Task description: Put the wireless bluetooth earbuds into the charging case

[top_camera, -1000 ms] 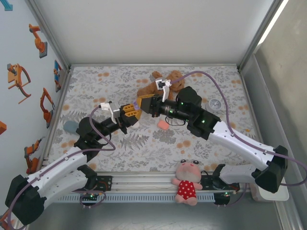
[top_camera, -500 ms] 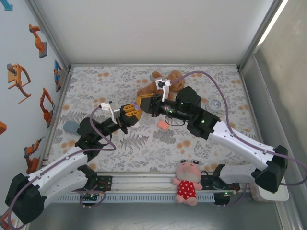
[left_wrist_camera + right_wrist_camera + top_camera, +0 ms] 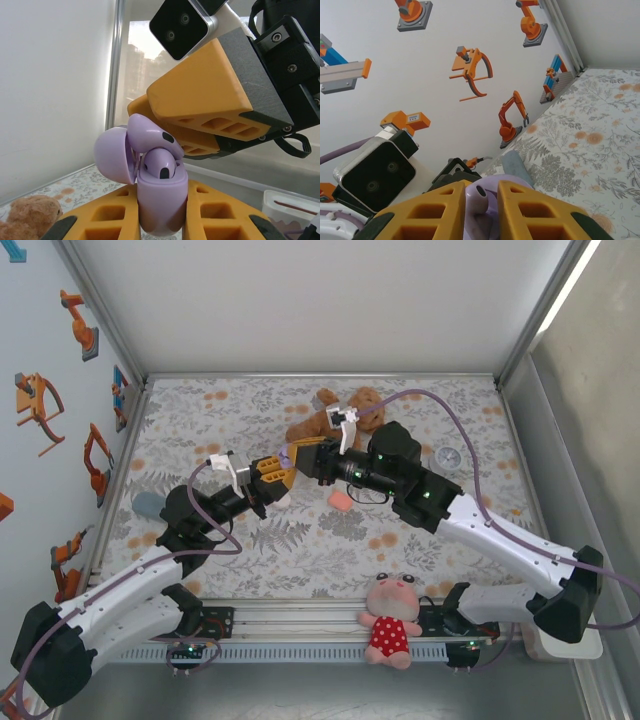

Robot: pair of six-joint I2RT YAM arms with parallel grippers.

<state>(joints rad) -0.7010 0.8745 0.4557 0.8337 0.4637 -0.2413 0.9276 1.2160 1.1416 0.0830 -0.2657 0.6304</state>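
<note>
Earbud (image 3: 147,136) at part-open right claw (image 3: 482,192); left claw (image 3: 161,192) clamps case (image 3: 162,212); floral tabletop (image 3: 420,410), stickered wall (image 3: 445,30).

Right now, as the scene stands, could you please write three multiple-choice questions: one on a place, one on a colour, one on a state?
1. Where is the case?
A. lying on the table
B. in the left gripper
C. on the bear

2. What colour is the earbud at the right gripper?
A. purple
B. green
C. black

3. How is the lid of the case?
A. shut
B. open
C. taken off

Answers:
1 B: the left wrist view shows the case clamped upright between that gripper's yellow fingers.
2 A: the earbud is pale purple, like the case, with a small dark spot.
3 B: the lid is swung back to one side, still joined to the case, and an earbud shows inside.
</note>
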